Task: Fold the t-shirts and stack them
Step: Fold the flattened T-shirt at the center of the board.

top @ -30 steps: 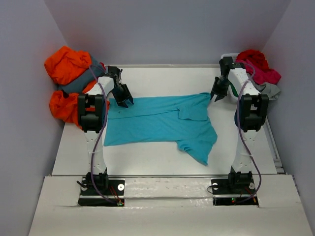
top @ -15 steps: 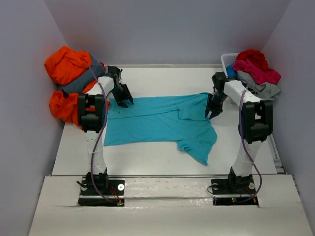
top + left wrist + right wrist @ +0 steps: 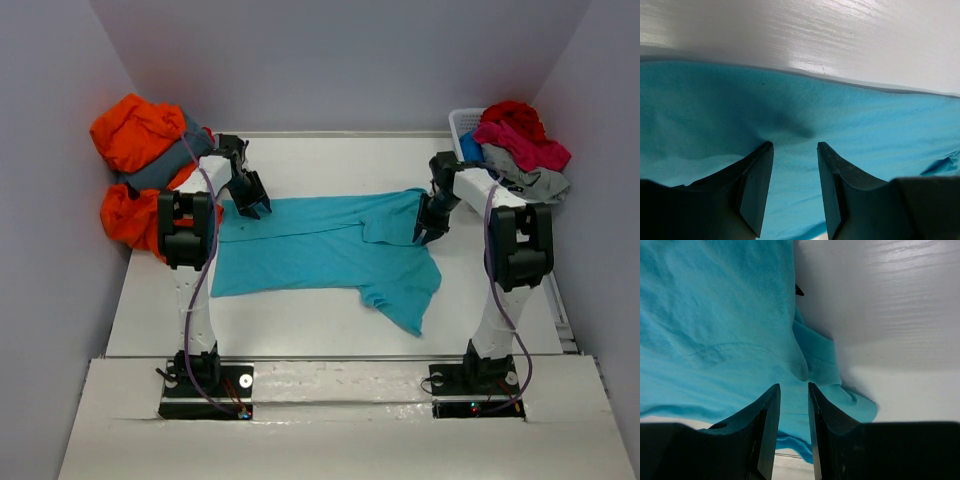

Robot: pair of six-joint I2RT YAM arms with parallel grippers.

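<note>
Both left gripper [image 3: 252, 210], right gripper [image 3: 424, 236] on turquoise t-shirt [image 3: 320, 255].

A turquoise t-shirt [image 3: 320, 250] was seen spread across the white table [image 3: 330, 160], with one sleeve turned over near its right end and another trailing toward the near edge. The left gripper [image 3: 250, 207] was seen at the shirt's far left corner and the right gripper [image 3: 425, 228] at its far right edge; the jaws of both stood part open. Orange shirts [image 3: 135, 130] and a slate grey shirt [image 3: 160, 172] were heaped at the far left. At the far right, a white slatted basket [image 3: 460, 125] was piled with a red shirt [image 3: 512, 115], a pink shirt [image 3: 525, 147] and a light grey shirt [image 3: 537, 182].
</note>
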